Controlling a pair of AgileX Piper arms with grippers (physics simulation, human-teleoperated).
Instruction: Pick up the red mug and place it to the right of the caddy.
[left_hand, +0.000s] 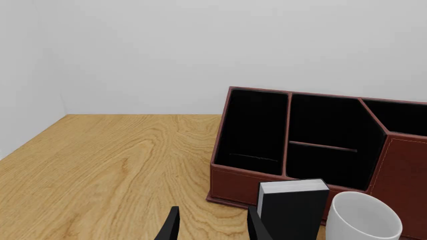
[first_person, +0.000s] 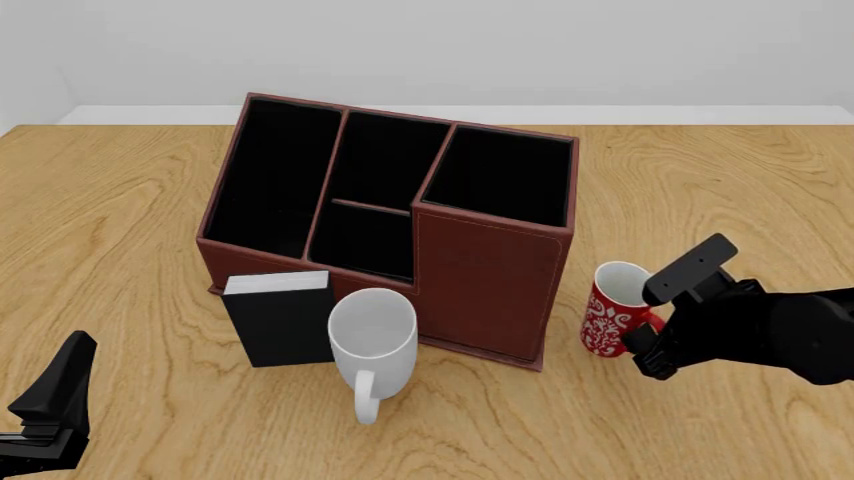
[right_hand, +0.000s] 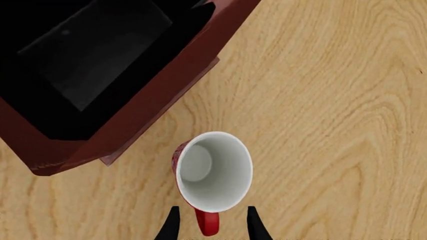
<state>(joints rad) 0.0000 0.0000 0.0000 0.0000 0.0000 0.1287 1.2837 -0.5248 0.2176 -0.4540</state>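
Note:
The red mug (first_person: 609, 318), white inside, stands on the table just right of the caddy (first_person: 487, 270), a small gap apart. In the right wrist view the mug (right_hand: 215, 170) is seen from above, its red handle pointing back between my fingers. My right gripper (first_person: 645, 328) is open, its jaws on either side of the handle without pressing on it. The caddy (right_hand: 150, 97) fills the area left of the mug. My left gripper (first_person: 54, 400) hangs open and holds nothing near the table's front left; seen from its wrist, it (left_hand: 212, 227) faces the caddy (left_hand: 400, 175).
A plain white mug (first_person: 374, 335) stands in front of the caddy, handle toward me, beside a small black box with a white top (first_person: 280, 320). Both show in the left wrist view, the box (left_hand: 293, 207) and the white mug (left_hand: 363, 220). Bare wood lies right of the red mug.

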